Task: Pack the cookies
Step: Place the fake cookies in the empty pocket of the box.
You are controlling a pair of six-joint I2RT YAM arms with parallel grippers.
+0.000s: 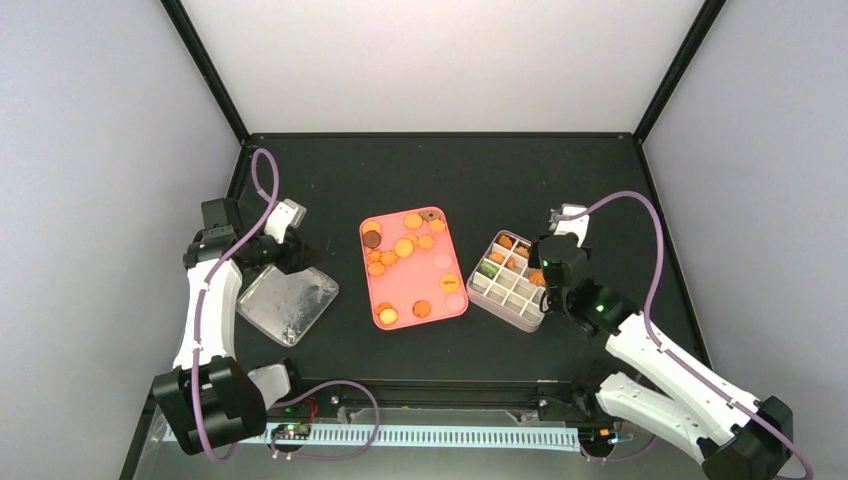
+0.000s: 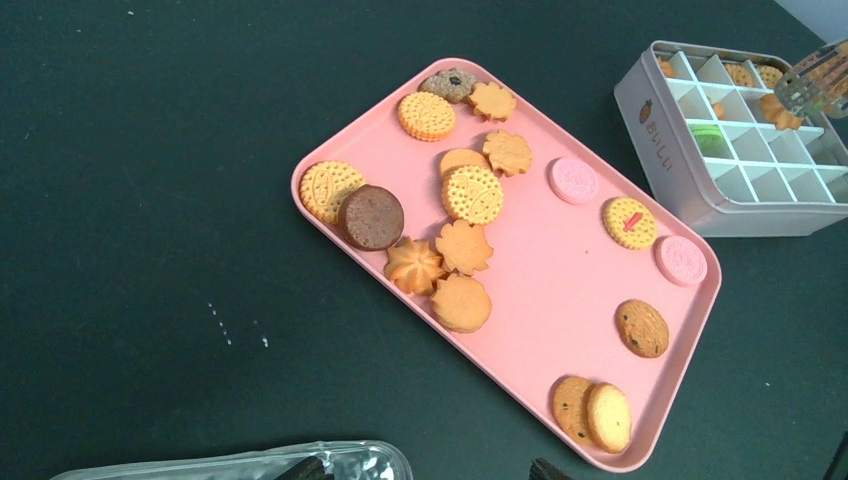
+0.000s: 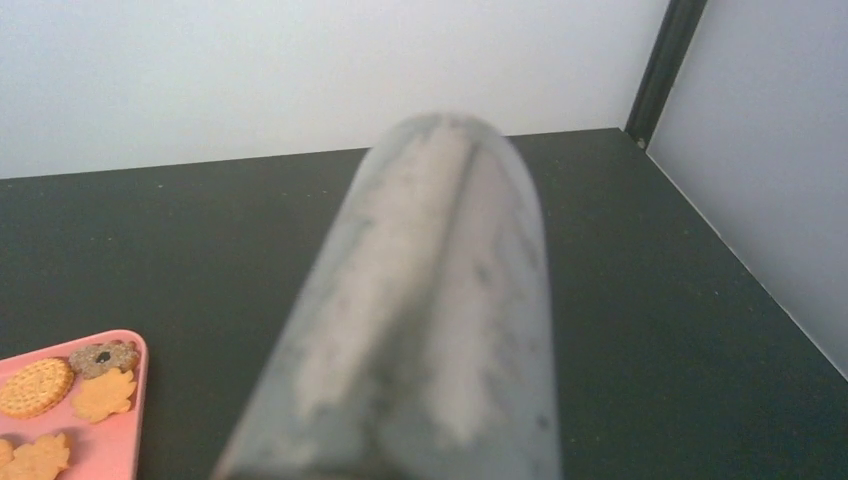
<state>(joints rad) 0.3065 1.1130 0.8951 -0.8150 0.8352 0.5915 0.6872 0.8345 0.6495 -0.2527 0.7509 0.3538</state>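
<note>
The cookies lie scattered on a pink tray, which sits mid-table: orange, golden, one dark brown, two pale pink. A few more cookies fill far cells of a white divided box. My right gripper hovers over the box's right side, shut on metal tongs that fill the right wrist view as a blur. The tongs' tip is above the box's far cells. My left gripper stands open left of the tray, and one fingertip shows in front of a clear lid.
The clear lid rests on the black table to the left of the tray, below my left gripper. White walls and black corner posts close in the table at the back and sides.
</note>
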